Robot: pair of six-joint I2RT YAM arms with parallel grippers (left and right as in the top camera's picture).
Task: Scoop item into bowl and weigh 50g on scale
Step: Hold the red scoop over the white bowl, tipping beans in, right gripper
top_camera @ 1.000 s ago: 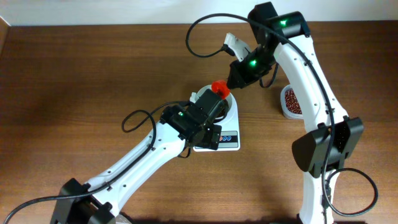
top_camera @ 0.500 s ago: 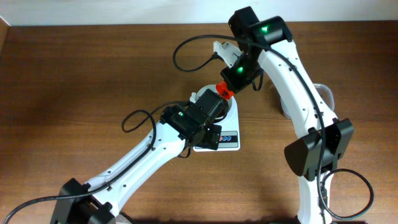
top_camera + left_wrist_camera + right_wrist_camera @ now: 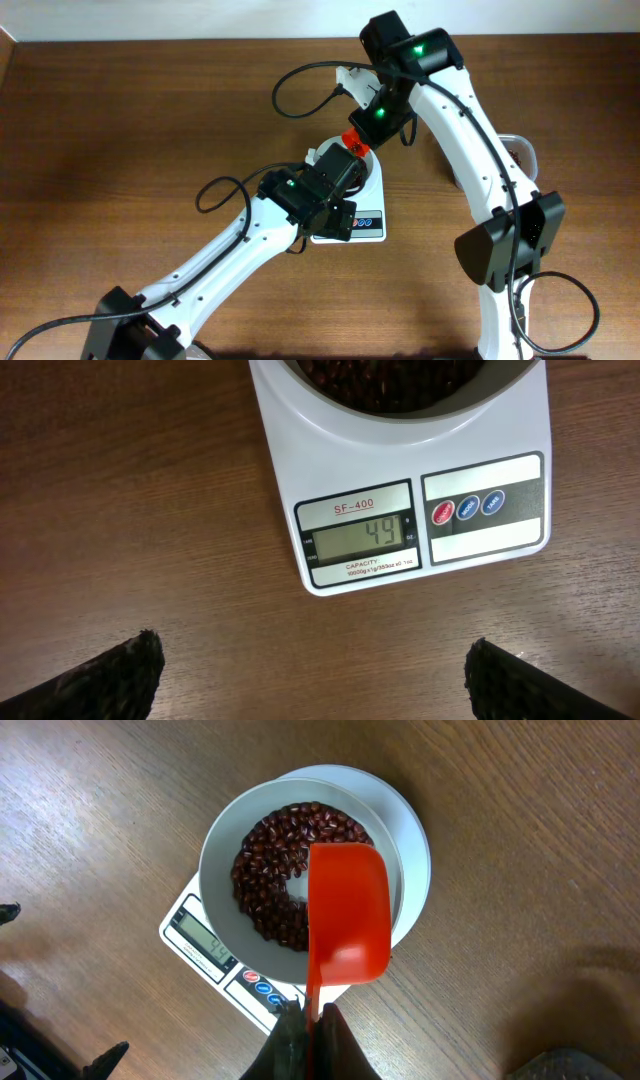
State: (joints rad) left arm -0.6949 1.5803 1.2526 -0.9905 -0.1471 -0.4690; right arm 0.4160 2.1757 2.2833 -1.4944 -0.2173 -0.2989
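Right wrist view: the right claw (image 3: 305, 1025), at the bottom edge, is clamped tight on the thin handle of a red scoop (image 3: 347, 915). Just ahead of the claw, the scoop's cup hangs over the right side of a white bowl (image 3: 222, 848). Dark red-brown beans (image 3: 270, 860) cover the bowl's bottom. The bowl sits on a white scale (image 3: 412, 840), whose display (image 3: 205, 938) and buttons (image 3: 258, 985) lie left of the claw. Left wrist view: the left claw (image 3: 312, 660) is spread wide above the wooden tabletop (image 3: 150, 510). Straight ahead of it the display reads 49, with the bowl of beans beyond.
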